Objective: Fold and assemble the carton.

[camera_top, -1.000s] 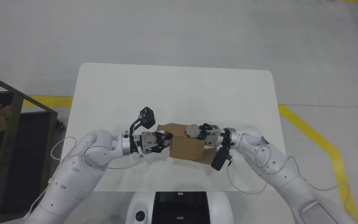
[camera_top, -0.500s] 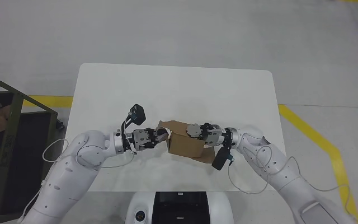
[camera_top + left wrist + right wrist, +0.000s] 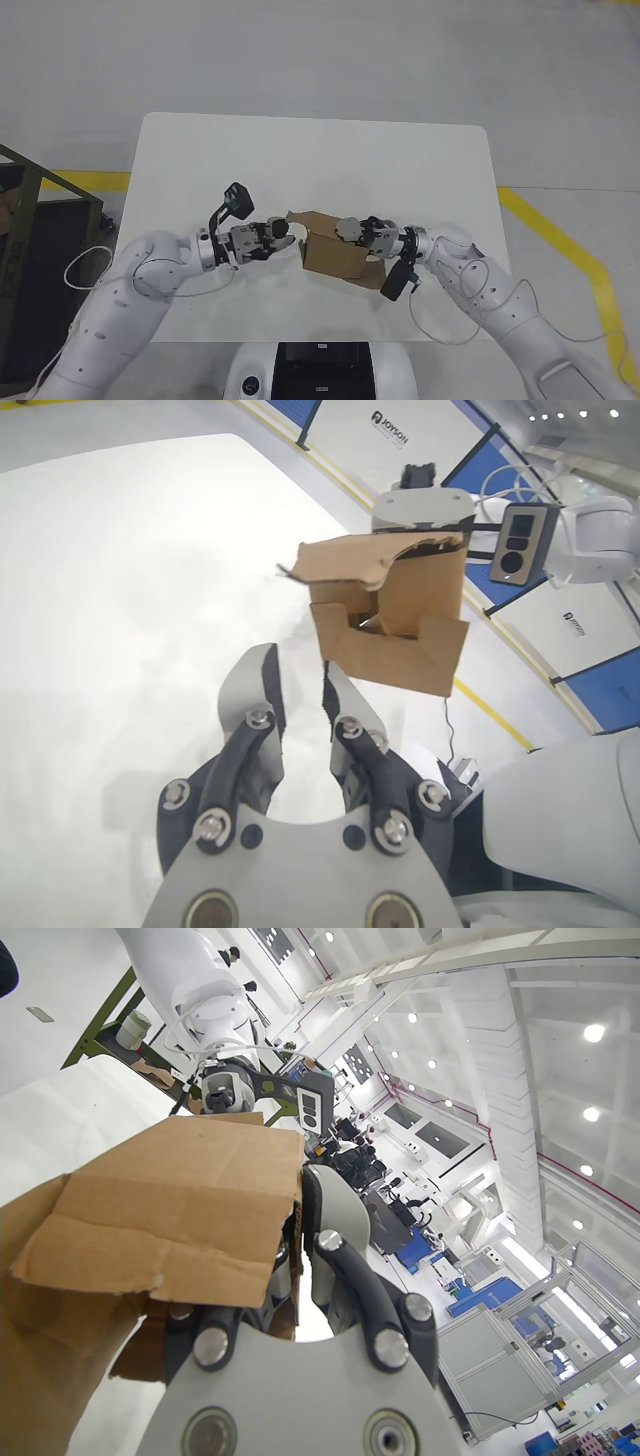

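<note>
One carton [image 3: 335,255], brown cardboard, partly folded, sat over the near middle of the bench [image 3: 300,160], between the two pincers. In the left wrist view the carton [image 3: 395,635] looked raised off the bench [image 3: 100,550]. Its open end faced the left pincer. Two flaps showed on that end: one upper flap with a ragged edge sticking out, and one lower flap with a notch cut in it. A dark gap showed between them into the inside.

Right pincer [image 3: 352,232] was clamped on the carton at its right end. In the right wrist view one finger [image 3: 327,1213] pressed the outside of a wall of the carton [image 3: 165,1208], and the other finger was hidden under the cardboard. One wall lay across that view with a creased, torn lower edge.

Left pincer [image 3: 283,232] was just beside the carton's left end and not touching it. Its two fingers stood a little apart with nothing between them, plain in the left wrist view [image 3: 300,665]. The tips pointed at the lower flap.

One bench, white, rounded corners. One green rack [image 3: 40,190] stood on the floor off the bench's left side. Two stretches of yellow floor tape [image 3: 560,240] showed, one on each side of the bench.
</note>
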